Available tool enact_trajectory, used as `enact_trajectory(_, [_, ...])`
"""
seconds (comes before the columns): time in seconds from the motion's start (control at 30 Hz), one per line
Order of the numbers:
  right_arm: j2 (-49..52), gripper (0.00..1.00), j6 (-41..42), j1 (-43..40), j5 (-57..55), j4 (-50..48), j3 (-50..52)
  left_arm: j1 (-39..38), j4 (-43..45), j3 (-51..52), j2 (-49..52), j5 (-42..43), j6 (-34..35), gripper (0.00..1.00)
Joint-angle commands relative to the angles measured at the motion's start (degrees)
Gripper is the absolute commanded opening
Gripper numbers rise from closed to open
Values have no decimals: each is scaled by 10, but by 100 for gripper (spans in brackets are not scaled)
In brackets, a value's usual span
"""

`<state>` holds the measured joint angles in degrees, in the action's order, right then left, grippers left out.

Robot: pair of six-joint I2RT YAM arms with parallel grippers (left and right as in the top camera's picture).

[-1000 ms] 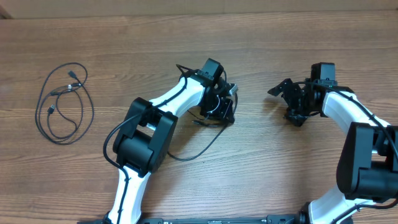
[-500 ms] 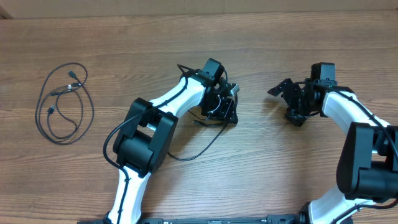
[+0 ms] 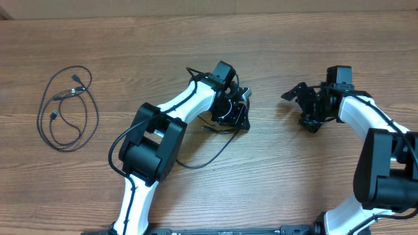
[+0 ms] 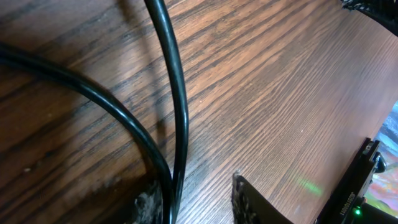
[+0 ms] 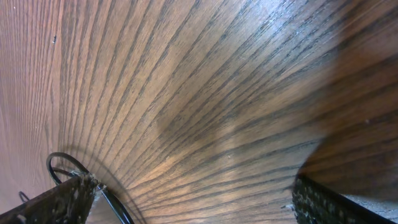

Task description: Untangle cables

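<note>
Overhead: one looped cable [image 3: 65, 108] lies on the tabletop [image 3: 209, 39] at the far left, plug ends inside the loop, well apart from both arms. I cannot tell whether that loop is one cord or several.

A second cord [image 3: 219, 147] runs from under my left pincer [image 3: 230, 112] and curves back toward my left arm's base. Left wrist view: two strands of it cross beside one fingertip [image 4: 146, 202], with bare wood between them and the other finger. The left pincer is partly apart, not clamped.

My right pincer [image 3: 303, 108] is wide apart with a black cable between its fingers, beside the left one, low over the wood.

Judgement: the two lie well separated, so mostly done. What remains is laying out the second cord and checking the left loop for crossings.
</note>
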<state>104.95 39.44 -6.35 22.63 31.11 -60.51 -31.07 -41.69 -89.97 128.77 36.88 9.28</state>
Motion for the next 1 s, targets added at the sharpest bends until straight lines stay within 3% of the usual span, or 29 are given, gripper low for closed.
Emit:
enact_trajectory(0.0, [35, 100, -4, 1, -33, 2, 24, -8, -1, 36, 59, -110, -5, 40])
enact_trajectory(0.97, [35, 100, -4, 1, -33, 2, 24, -8, -3, 36, 59, -114, -4, 43])
